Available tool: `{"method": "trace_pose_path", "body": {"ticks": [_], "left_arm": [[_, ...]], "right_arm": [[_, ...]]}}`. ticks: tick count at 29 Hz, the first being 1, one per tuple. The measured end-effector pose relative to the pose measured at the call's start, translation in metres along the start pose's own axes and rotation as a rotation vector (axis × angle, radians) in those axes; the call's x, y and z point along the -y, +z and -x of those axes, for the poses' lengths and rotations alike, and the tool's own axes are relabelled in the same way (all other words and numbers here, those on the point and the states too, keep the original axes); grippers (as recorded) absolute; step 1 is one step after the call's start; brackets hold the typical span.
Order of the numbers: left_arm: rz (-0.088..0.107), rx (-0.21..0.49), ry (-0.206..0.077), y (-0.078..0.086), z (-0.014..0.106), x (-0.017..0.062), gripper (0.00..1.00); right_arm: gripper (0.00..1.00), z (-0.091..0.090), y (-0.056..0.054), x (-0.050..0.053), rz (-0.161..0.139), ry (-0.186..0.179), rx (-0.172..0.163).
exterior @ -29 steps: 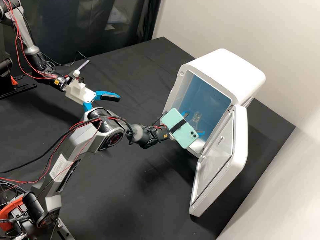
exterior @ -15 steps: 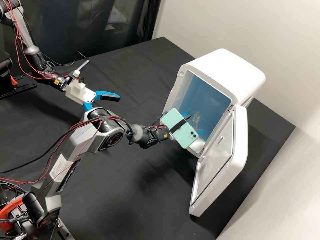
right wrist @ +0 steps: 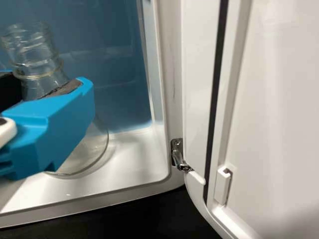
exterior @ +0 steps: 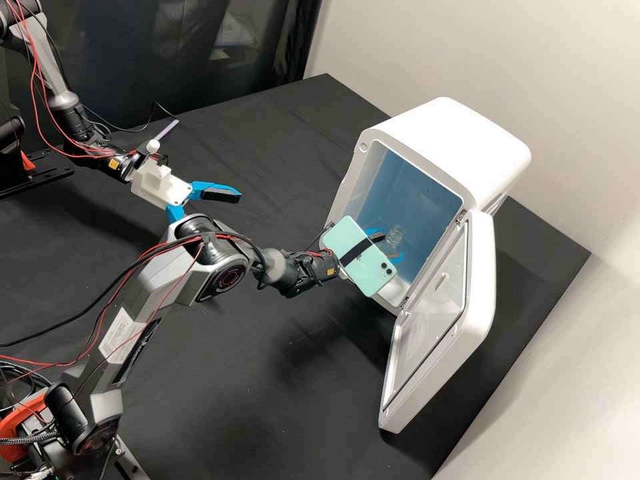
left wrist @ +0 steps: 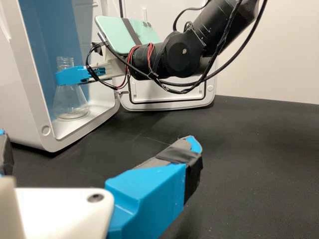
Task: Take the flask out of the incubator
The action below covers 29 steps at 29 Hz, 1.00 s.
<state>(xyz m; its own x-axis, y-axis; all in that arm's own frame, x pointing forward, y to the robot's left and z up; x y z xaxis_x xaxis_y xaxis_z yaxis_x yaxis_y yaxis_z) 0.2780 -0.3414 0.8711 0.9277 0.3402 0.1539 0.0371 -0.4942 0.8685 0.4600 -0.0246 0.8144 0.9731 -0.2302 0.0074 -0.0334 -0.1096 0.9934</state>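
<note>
Inside the white incubator (exterior: 460,143), door (exterior: 453,320) wide open: pinching the neck of the glass flask (left wrist: 69,99) between the right gripper (left wrist: 75,75) fingers (upright on the chamber floor, just inside the opening). Over at the left gripper (exterior: 197,202): fingers spread, hovering above the worktop (exterior: 267,373), well apart from the incubator.

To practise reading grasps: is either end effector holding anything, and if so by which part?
The right end effector grips the flask by its neck, inside the incubator. The left end effector is open and holds nothing.
</note>
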Motion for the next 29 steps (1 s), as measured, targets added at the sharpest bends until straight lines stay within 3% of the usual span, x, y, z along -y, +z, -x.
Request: {"method": "trace_pose_path", "body": {"ticks": [13,14,29], "left_arm": [[0.0,0.0,0.0,0.0,0.0,0.0,1.0],[0.0,0.0,0.0,0.0,0.0,0.0,1.0],[0.0,0.0,0.0,0.0,0.0,0.0,1.0]], "right_arm": [[0.0,0.0,-0.0001,-0.0001,0.0,0.001,-0.001],[1.0,0.0,-0.0001,-0.0001,0.0,0.001,-0.001],[1.0,-0.0009,-0.0005,0.0001,0.011,-0.01,0.008]]}}
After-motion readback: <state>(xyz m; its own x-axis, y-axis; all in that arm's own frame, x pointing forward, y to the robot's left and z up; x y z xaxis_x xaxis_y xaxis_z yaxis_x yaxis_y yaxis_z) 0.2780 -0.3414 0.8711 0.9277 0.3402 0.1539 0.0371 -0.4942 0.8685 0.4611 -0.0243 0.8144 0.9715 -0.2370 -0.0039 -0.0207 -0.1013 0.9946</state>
